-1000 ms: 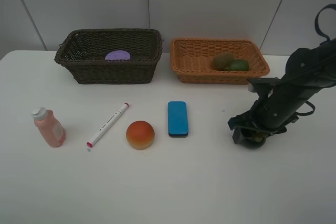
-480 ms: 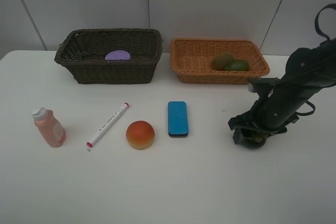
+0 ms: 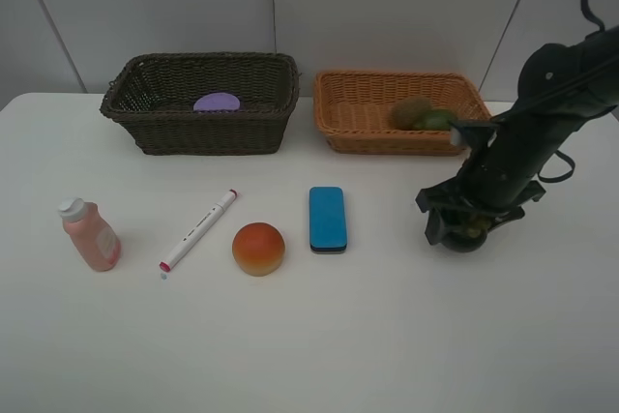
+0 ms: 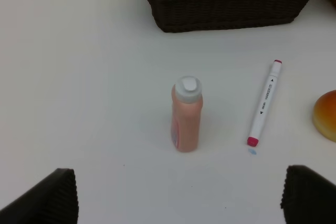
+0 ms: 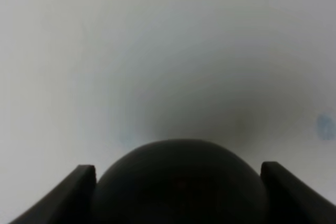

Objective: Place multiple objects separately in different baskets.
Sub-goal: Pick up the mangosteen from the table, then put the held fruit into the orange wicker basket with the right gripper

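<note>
Right gripper gripped the dark mangosteen over the white table, just in front of the light orange basket, which held the kiwi and lime. Left gripper stood wide, empty, near the pink bottle. White marker, orange-red fruit and blue eraser lay in a row. Purple-lidded jar sat in the dark brown basket.

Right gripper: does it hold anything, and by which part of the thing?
The right gripper holds the dark mangosteen, jaws closed on two opposite sides of its round body.

High view overlooks the table; wrist views look down closely.
</note>
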### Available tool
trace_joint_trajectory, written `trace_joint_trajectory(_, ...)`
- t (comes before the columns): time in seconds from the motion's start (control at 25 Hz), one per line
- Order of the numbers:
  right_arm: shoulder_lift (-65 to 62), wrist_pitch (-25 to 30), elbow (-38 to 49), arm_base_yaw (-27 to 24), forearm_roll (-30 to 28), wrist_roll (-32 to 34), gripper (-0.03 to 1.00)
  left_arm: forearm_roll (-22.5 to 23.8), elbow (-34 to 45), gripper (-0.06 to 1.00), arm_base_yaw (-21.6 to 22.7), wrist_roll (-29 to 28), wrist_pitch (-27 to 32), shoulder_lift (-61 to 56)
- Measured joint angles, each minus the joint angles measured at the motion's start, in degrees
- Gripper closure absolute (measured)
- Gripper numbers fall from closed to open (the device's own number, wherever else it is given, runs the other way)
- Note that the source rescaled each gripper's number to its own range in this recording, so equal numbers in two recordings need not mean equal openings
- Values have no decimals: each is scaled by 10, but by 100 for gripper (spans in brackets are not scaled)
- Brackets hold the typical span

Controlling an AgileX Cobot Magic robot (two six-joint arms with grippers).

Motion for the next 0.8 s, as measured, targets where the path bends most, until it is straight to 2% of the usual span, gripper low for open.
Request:
trace_joint_trajectory(0.36,0,52,-114,0,-3,0,75,0,0,-6,0,0,0,0)
trace_joint_trajectory(0.6,1,51,-192,0,-17,0,75,0,0,-6,0,0,0,0)
trace_joint_trajectory(0.8,6,27,-246,0,-30,0,75,0,0,-6,0,0,0,0)
